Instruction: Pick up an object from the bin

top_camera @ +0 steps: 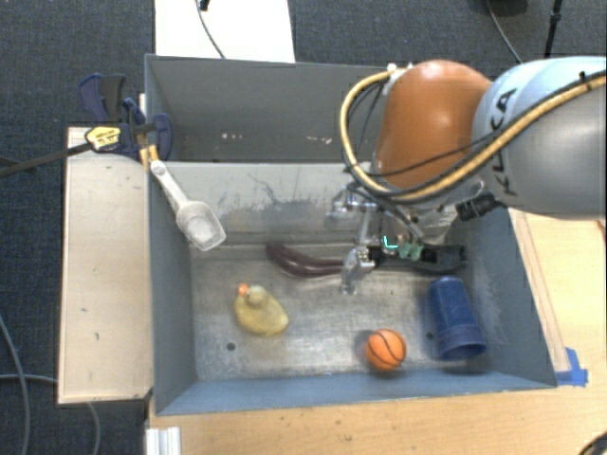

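1. Nearest the front wall of the grey bin (247,112), a small orange ball (385,349) lies just beside a blue cup (453,318); a yellow rubber duck (259,311) sits well apart to the left
2. Mid-bin, the claw (352,271) hangs low at the right end of a dark curved thing (296,260) (aubergine-like; contact cannot be made out), and whether the claw is open or closed cannot be told
3. Against the far left wall leans a white scoop (190,214)
4. Judged step: the approach for a grasp, with nothing lifted yet; the next move calls for the claw to settle squarely across the narrow end of the dark curved thing, close firmly and rise straight so that it does not slip
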Controlling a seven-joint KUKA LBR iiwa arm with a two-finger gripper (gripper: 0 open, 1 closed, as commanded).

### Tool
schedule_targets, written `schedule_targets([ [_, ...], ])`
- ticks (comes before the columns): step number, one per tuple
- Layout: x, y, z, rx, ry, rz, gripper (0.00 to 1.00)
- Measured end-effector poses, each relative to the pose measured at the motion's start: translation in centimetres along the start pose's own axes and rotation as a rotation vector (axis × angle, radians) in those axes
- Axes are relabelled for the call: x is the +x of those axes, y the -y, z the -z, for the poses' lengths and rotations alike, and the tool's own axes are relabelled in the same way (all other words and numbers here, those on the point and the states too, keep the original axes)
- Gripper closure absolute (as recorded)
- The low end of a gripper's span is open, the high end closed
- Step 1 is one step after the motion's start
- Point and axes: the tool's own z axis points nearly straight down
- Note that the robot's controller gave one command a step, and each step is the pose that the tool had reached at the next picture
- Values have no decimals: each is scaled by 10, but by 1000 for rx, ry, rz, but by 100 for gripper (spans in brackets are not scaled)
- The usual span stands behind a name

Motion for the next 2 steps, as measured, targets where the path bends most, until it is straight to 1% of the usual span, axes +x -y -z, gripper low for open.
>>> schedule_targets([
  [1,-2,0,4,-1,8,-4,100],
  [2,-2,0,4,-1,8,-5,0],
])
